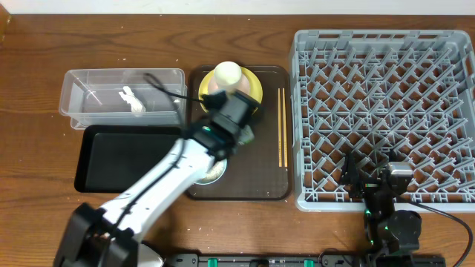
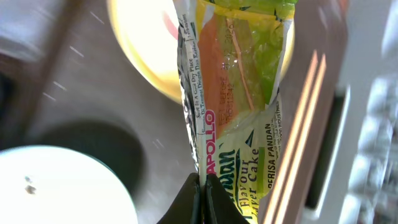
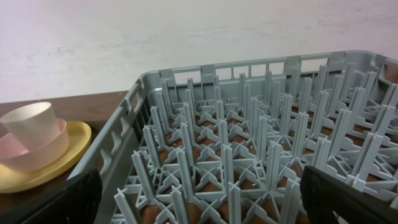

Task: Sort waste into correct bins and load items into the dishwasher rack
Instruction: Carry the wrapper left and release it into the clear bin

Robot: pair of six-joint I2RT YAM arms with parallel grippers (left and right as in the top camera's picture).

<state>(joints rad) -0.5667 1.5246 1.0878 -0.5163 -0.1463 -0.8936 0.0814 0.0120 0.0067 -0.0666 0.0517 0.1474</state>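
One clear tub holds one tissue; one black tray lies just beside it. The left pincer is clamped on one snack wrapper above the brown tray. Over one rack, the right pincer stands apart.

The left arm covers the yellow plate's six o'clock side; the snack wrapper runs off frame at twelve o'clock.

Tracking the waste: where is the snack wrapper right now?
The yellow-green snack wrapper is pinched in the shut left gripper, filling the left wrist view; it hangs over the dark-brown tray, between the yellow plate and the white bowl.
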